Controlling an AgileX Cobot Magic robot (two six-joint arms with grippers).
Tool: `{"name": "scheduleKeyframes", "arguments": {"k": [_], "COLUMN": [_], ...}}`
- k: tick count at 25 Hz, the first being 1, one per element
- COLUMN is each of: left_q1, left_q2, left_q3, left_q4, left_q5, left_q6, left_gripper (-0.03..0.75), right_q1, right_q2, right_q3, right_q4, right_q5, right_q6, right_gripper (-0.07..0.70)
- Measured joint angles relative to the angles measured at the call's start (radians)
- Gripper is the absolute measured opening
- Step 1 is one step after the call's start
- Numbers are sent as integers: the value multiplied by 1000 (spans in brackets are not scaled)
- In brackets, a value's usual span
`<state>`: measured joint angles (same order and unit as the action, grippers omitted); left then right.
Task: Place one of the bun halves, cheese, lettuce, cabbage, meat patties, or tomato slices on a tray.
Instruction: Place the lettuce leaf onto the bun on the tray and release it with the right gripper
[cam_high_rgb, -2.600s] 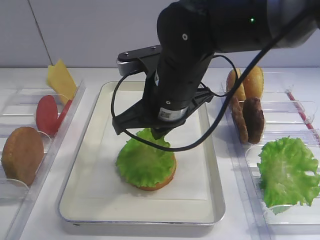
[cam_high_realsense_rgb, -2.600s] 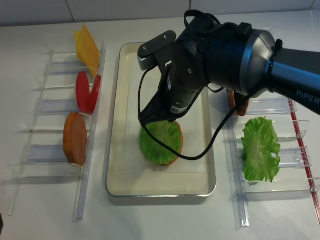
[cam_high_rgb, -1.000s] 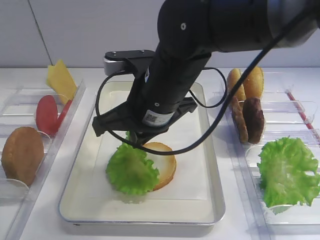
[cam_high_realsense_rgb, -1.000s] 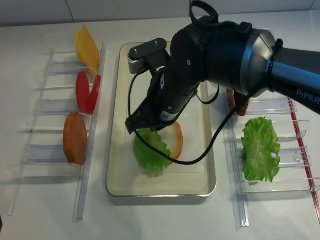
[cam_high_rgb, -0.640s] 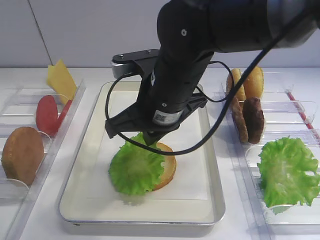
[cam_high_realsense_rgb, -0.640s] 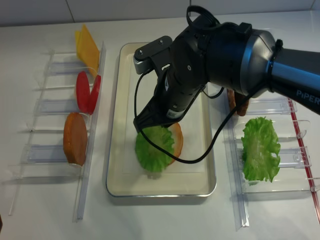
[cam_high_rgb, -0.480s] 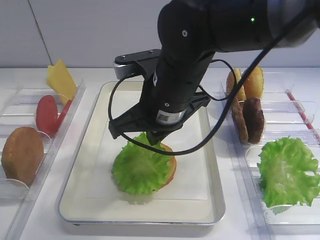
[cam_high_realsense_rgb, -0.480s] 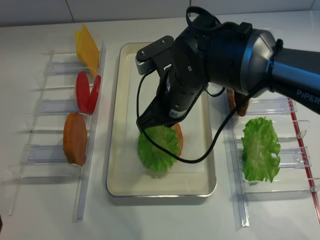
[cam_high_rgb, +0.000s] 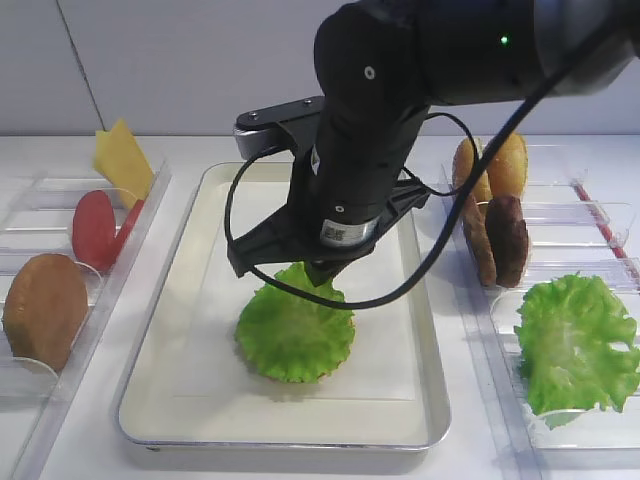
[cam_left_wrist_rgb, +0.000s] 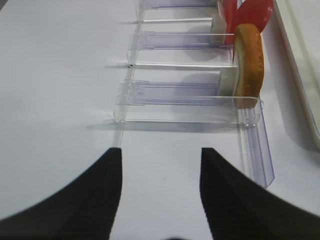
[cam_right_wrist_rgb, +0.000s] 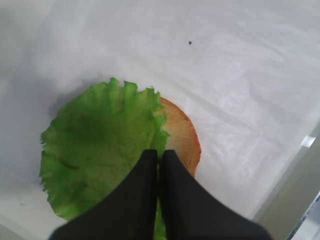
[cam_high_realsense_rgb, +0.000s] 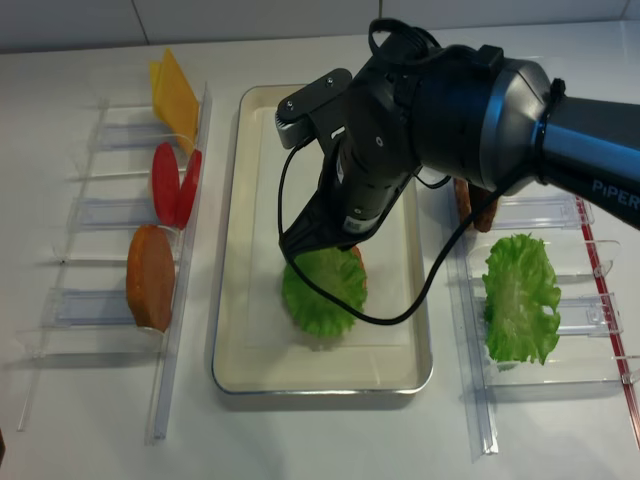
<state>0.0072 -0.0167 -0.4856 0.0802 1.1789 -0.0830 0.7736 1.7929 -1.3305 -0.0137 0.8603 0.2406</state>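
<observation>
A round frilly lettuce (cam_high_rgb: 295, 335) leaf lies over a bun half (cam_right_wrist_rgb: 181, 136) on the silver tray (cam_high_rgb: 195, 330). It covers most of the bun, whose toasted right side shows in the right wrist view. My right gripper (cam_right_wrist_rgb: 159, 152) points down at the leaf's edge and is shut on the lettuce (cam_right_wrist_rgb: 95, 150), a strip of green showing between its fingers. From above, the right gripper (cam_high_realsense_rgb: 330, 250) sits at the back of the lettuce (cam_high_realsense_rgb: 320, 285). My left gripper (cam_left_wrist_rgb: 161, 150) hangs open over bare white table, holding nothing.
Clear bins left of the tray hold cheese (cam_high_rgb: 122, 160), tomato slices (cam_high_rgb: 97, 228) and a bun half (cam_high_rgb: 42, 310). Bins on the right hold bun halves (cam_high_rgb: 490, 165), meat patties (cam_high_rgb: 500, 240) and a big lettuce leaf (cam_high_rgb: 575, 345). The right arm's cable loops over the tray.
A second ago the lettuce hung off the bun's left side. The right gripper has moved right with it, and the leaf now covers the bun. The left gripper has not moved.
</observation>
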Motion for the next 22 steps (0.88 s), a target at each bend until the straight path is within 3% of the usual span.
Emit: {"name": "scheduleKeyframes", "arguments": {"k": [7, 9, 15, 19, 22], "left_q1": [0, 0, 0, 0, 0], "left_q2": [0, 0, 0, 0, 0], "left_q3": [0, 0, 0, 0, 0], "left_q4": [0, 0, 0, 0, 0], "left_q5": [0, 0, 0, 0, 0], "left_q6": [0, 0, 0, 0, 0], "left_gripper": [372, 372, 372, 372, 372], "right_q1": [0, 0, 0, 0, 0], "right_q2": [0, 0, 0, 0, 0], "right_q3": [0, 0, 0, -2, -34], "right_q4": [-7, -4, -2, -26, -54], "right_q5": [2, 2, 2, 10, 74], "right_q6": [-5, -18, -23, -23, -25], "right_gripper": [59, 134, 532, 594, 600]}}
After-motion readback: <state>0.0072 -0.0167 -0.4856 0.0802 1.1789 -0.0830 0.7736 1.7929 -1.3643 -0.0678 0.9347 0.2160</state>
